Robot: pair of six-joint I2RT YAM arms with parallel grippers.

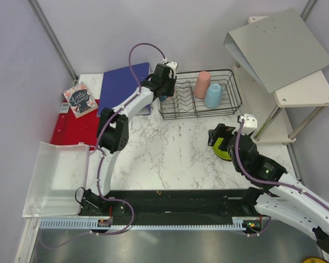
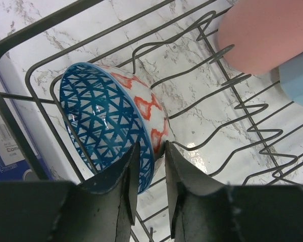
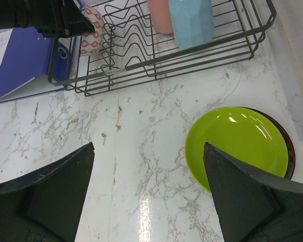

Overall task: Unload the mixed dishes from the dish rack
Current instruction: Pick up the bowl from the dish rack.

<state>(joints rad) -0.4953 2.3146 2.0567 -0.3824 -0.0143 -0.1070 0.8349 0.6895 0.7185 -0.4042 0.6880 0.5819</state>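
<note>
The dish rack (image 1: 230, 107) stands at the back of the table. My left gripper (image 1: 163, 90) is at its left end, jaws closing on the rim of the small blue patterned bowl (image 2: 106, 116), which stands on edge in the wires (image 2: 20, 38); one finger is inside, one outside. The tall pink cup (image 1: 202, 85) and light blue cup (image 1: 213, 96) stand upside down in the rack's right part. My right gripper (image 3: 149, 146) is open and empty above the table, beside the lime-green bowl (image 3: 237, 141), which is nested in the red-and-black bowl (image 3: 288, 146).
A blue binder (image 1: 123, 85) lies just left of the rack. A small book (image 1: 81, 99) and red mat (image 1: 71, 129) are further left, with a clear bin (image 1: 55, 178) at the near left. A grey folder on a white shelf (image 1: 279, 46) stands at the back right.
</note>
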